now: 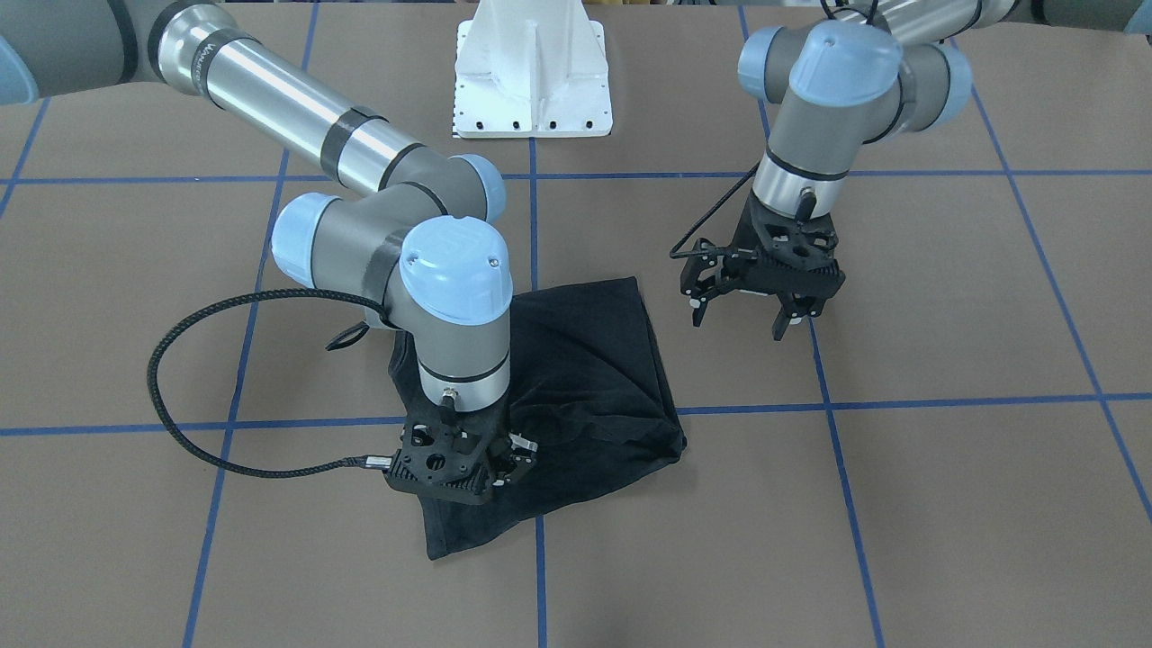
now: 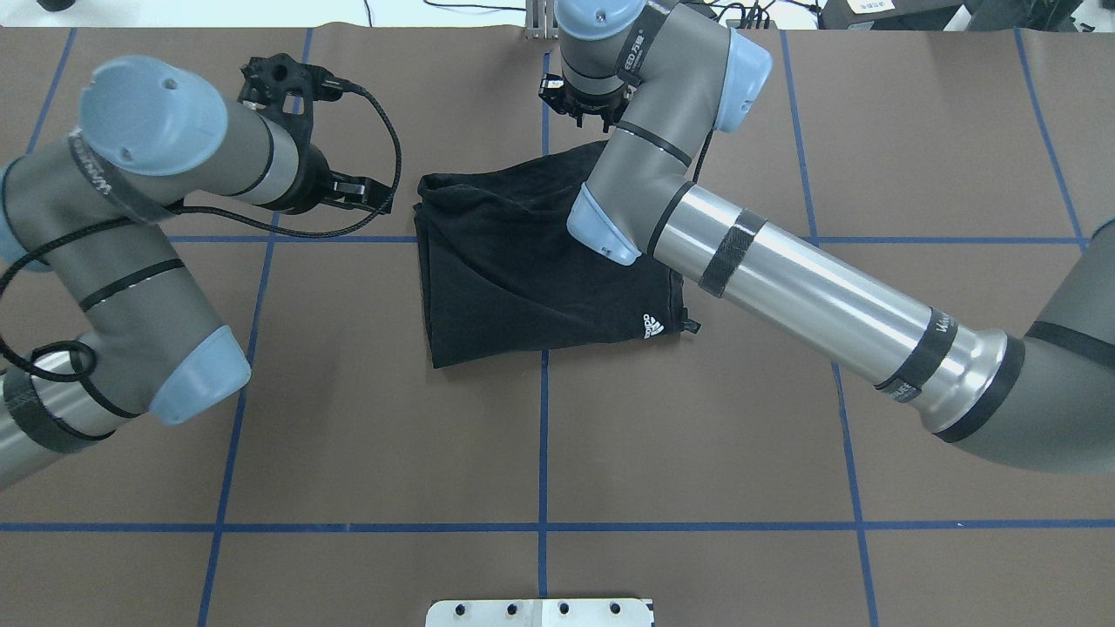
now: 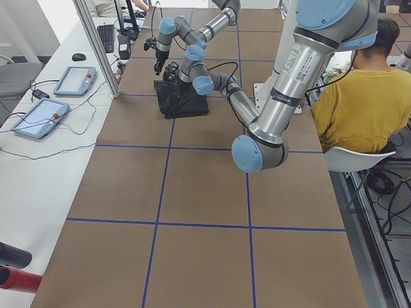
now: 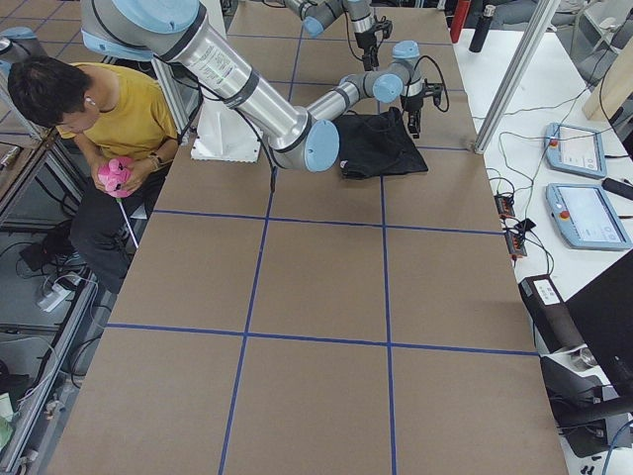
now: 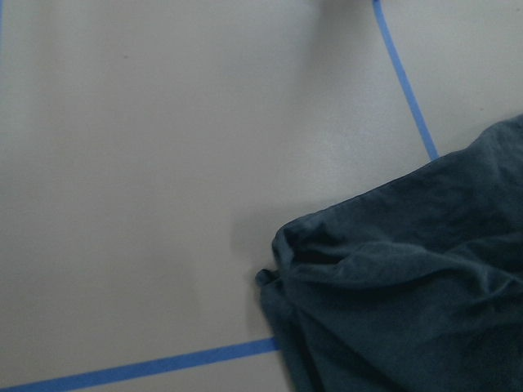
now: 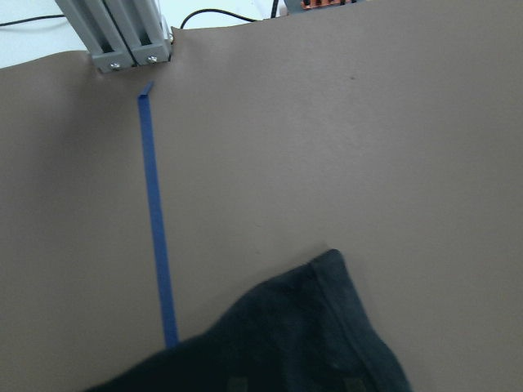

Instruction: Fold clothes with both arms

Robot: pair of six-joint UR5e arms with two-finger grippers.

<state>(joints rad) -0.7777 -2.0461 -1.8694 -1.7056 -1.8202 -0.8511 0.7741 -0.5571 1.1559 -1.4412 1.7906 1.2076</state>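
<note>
While the black T-shirt (image 1: 585, 378) is lying on the counter (image 1: 900, 504) as a rough folded bundle, my right claw (image 1: 486, 477) is hovering above it, opening and empty; my left claw (image 1: 738, 324) is hovering beside the shirt, spread and empty, so I'm judging only a final tidying fold is remaining

Matt, creased black cloth T-shirt (image 2: 505, 279)

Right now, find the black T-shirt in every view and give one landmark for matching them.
Front-facing: T-shirt at centre, slightly low.
Overhead: T-shirt at upper centre.
Exterior left: T-shirt far up the table, left of centre.
Exterior right: T-shirt far up the table, right of centre.
Left wrist: T-shirt in the lower right corner.
Right wrist: T-shirt along the bottom edge.
Landmark: blue tape lines running under it.
</note>
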